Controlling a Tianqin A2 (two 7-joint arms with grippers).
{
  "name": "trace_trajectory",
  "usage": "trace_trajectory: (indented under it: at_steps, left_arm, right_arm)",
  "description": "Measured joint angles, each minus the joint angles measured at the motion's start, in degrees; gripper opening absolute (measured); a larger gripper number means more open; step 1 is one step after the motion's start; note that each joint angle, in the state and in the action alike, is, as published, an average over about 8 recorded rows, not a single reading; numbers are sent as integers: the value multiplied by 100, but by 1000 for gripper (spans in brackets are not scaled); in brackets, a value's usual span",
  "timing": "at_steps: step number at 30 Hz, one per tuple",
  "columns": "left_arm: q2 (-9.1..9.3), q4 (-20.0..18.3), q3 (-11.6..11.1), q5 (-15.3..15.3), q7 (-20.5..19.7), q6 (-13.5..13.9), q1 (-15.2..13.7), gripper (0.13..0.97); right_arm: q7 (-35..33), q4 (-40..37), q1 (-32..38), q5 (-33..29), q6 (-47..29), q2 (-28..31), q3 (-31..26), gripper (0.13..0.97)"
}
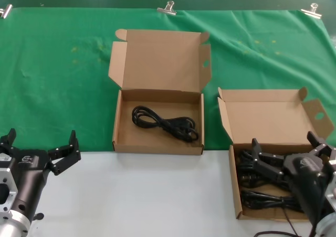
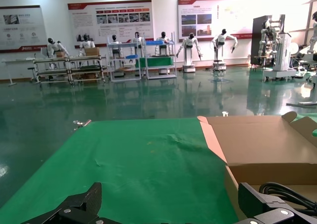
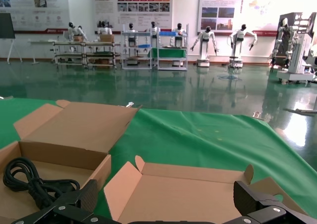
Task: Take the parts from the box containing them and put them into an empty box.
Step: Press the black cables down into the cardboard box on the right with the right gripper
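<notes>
Head view: right gripper (image 1: 287, 149) is hovering wide open over the cords (image 1: 262, 187) in the right box (image 1: 273, 116).
Left gripper (image 1: 39, 145) is idling wide open; one cord (image 1: 165, 122) is lying in the middle box (image 1: 157, 142).

A white table (image 1: 147, 195) carries green cloth (image 1: 58, 79) and two cardboard boxes (image 1: 157, 129).

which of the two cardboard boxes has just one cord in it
The middle box, ahead of the robot's centre, holds a single coiled cord. The right box, under the right gripper, holds several cords.
</notes>
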Motion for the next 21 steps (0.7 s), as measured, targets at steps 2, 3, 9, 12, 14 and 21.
trace_trajectory:
  at_steps: [2,3,9,12,14,21]
  left_arm:
    - [0,0,0,0,0,0,0,966]
    - [0,0,0,0,0,0,0,966]
    - [0,0,0,0,0,0,0,966]
    - [0,0,0,0,0,0,0,966]
    - [0,0,0,0,0,0,0,966]
    - [0,0,0,0,0,0,0,966]
  right_arm:
    - [0,0,0,0,0,0,0,966]
    - [0,0,0,0,0,0,0,966]
    - [0,0,0,0,0,0,0,966]
    - [0,0,0,0,0,0,0,966]
    - [0,0,0,0,0,0,0,966]
    - [0,0,0,0,0,0,0,966]
